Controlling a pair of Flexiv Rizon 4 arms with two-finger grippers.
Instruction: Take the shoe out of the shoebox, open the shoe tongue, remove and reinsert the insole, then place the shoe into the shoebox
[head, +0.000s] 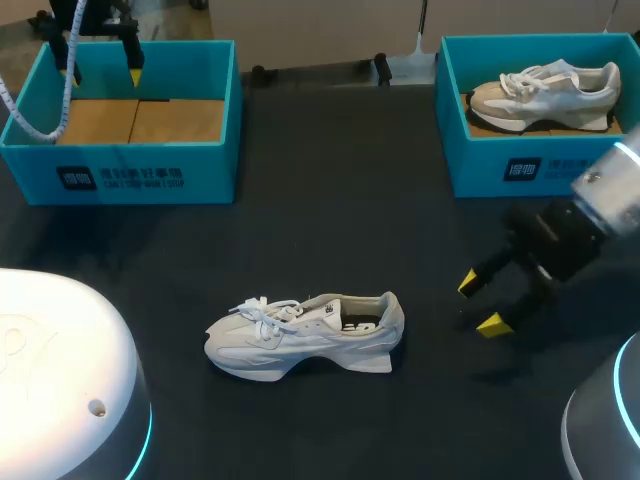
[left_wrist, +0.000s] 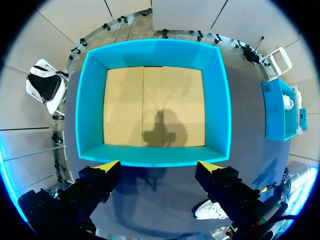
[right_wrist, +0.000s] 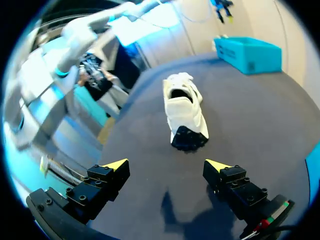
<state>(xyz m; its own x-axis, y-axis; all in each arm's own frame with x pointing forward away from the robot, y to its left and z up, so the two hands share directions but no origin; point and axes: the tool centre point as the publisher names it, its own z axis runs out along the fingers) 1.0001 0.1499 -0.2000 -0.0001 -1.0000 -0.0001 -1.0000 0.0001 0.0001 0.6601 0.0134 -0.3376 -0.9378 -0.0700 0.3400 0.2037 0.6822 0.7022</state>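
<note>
On the dark bench (head: 330, 150), the left shoebox (head: 130, 165) stands far back, the white shoe (head: 305, 333) rests on its sole mid-bench, the left gripper (head: 100, 75) hangs spread wide over that shoebox, and the right gripper (head: 480, 303), equally wide and holding nothing, sits near the heel.

matt surfaces, soft and hard

the table (head: 340, 200) is seen as a dark, matt, cloth-like top. the white shoe (head: 305, 335) is made up of smooth panels and woven laces, with a dark, rough tread under the heel. the teal shoebox (head: 205, 160) is of smooth matt card, floored with plain brown cardboard (left_wrist: 150, 105).
</note>
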